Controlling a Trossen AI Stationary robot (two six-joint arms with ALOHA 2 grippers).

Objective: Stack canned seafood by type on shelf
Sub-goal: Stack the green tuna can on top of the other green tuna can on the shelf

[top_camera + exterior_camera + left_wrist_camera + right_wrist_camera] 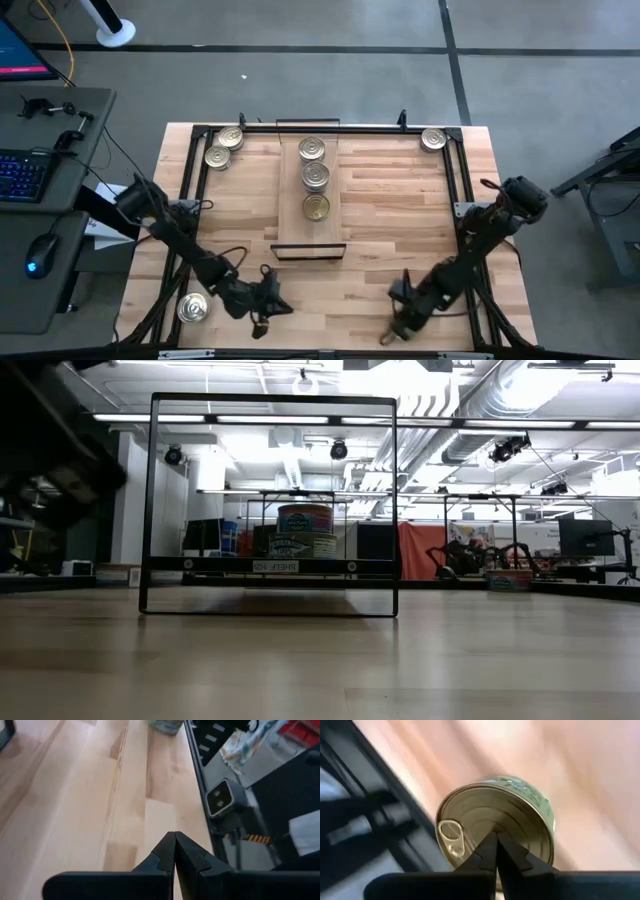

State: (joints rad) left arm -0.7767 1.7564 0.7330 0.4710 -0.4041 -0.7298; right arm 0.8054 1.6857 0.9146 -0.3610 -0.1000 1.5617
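Note:
The shelf [312,228], a narrow light-wood board with black end frames [270,565], lies mid-table with three tins [316,177] in a row on it. More tins stand on the table at the far left [224,147], the far right [433,139] and the near left [193,308]. My left gripper [175,836] is shut over bare wood near the table's near edge [278,306]. My right gripper [495,836] is shut on a green-labelled tin [520,805] and carries it along near the table's near right edge. In the high view the right gripper [388,335] hides this tin. My right gripper points steeply down at the pull-tab lid [485,817] of the green-labelled tin, its shut fingertips in front of the lid's middle. The tin is tilted.
A thin black frame [462,170] runs along the table's edges. A small camera [221,797] sits at the near edge, ahead of my left gripper. To the table's left stands a desk with a keyboard [22,172] and a mouse [40,250].

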